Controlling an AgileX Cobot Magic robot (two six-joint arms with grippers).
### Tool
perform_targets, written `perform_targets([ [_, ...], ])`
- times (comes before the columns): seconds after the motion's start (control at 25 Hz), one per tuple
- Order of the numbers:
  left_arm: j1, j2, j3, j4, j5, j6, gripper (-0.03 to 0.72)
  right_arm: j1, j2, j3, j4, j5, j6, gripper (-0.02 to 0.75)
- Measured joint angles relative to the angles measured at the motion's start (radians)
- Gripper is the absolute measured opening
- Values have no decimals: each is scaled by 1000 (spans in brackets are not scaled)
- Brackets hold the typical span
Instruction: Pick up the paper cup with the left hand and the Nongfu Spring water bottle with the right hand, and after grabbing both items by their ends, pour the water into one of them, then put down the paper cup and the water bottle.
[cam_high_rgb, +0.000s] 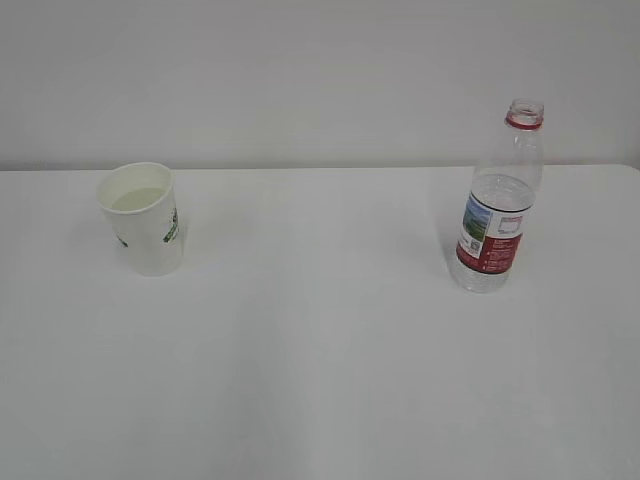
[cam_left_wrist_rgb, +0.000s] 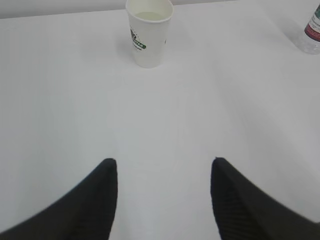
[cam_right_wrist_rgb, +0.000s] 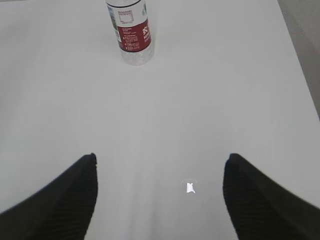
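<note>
- While my left hand (cam_left_wrist_rgb: 164, 200) hangs over bare tabletop (cam_high_rgb: 320, 380), its fingers (cam_left_wrist_rgb: 95, 200) are spread apart and hold nothing.
- Far ahead of it the paper cup (cam_high_rgb: 145, 218) stands upright on the left of the tabletop, green logo on its side, with pale liquid inside that I take for the water (cam_high_rgb: 137, 199).
- Well apart to the right, the Nongfu Spring water bottle (cam_high_rgb: 498, 200) stands upright and uncapped, red ring at its neck.
- My right hand (cam_right_wrist_rgb: 160, 200) is wide open and empty, and the bottle is far ahead, slightly left of it.
</note>
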Motion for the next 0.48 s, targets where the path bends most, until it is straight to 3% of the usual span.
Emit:
perform_targets([
  [0.48, 0, 0, 0, 0, 0, 0, 435, 0, 0, 0, 0, -2, 0, 589],
])
